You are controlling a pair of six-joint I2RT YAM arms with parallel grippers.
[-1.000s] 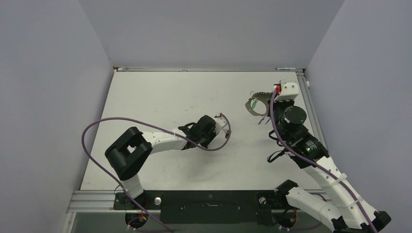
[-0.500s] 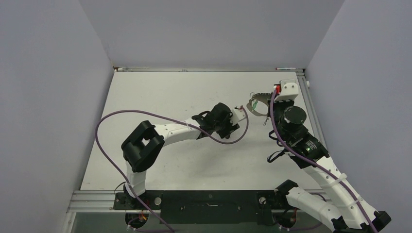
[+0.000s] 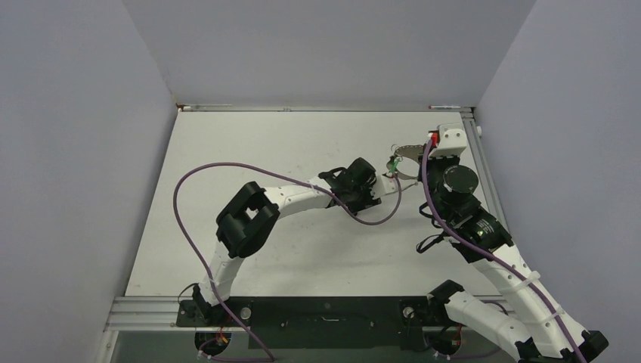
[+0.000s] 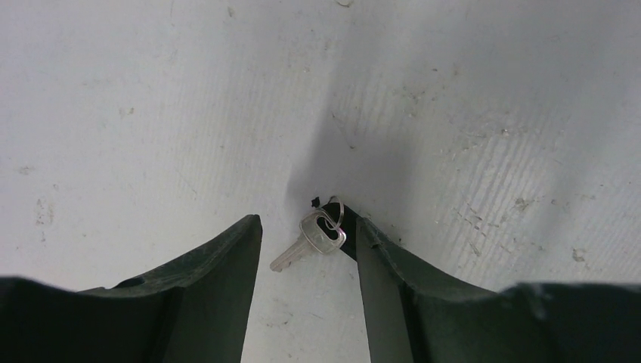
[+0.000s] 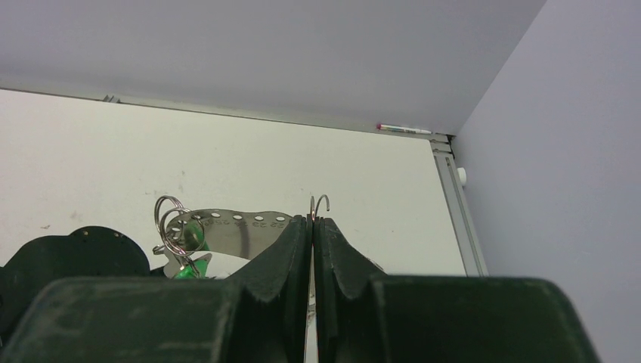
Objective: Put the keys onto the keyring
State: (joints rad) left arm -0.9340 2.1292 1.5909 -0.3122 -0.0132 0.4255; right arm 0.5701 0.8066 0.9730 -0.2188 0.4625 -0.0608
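My left gripper [image 4: 306, 221] stands open just over the table. A silver key [image 4: 314, 238] with a small split ring lies between its fingertips, against the right finger [image 4: 385, 265]. From above, the left gripper [image 3: 387, 178] looks right beside the keyring [image 3: 406, 151], a thin loop carrying a green key [image 3: 394, 162]. My right gripper [image 5: 313, 221] is shut on the keyring's wire, whose hooked end [image 5: 321, 201] pokes up above the fingertips. To its left curves a perforated metal strip [image 5: 234, 227] with split rings [image 5: 170, 215] and the green key [image 5: 193, 238].
A pen [image 5: 404, 129] lies along the back wall. The table's metal rail [image 3: 484, 174] runs close to the right arm. The left arm's purple cable [image 3: 189, 219] loops over the table's left half.
The left arm has swung right across the table until its gripper reached the silver key, and its jaws have opened. The right arm and the keyring have stayed put.
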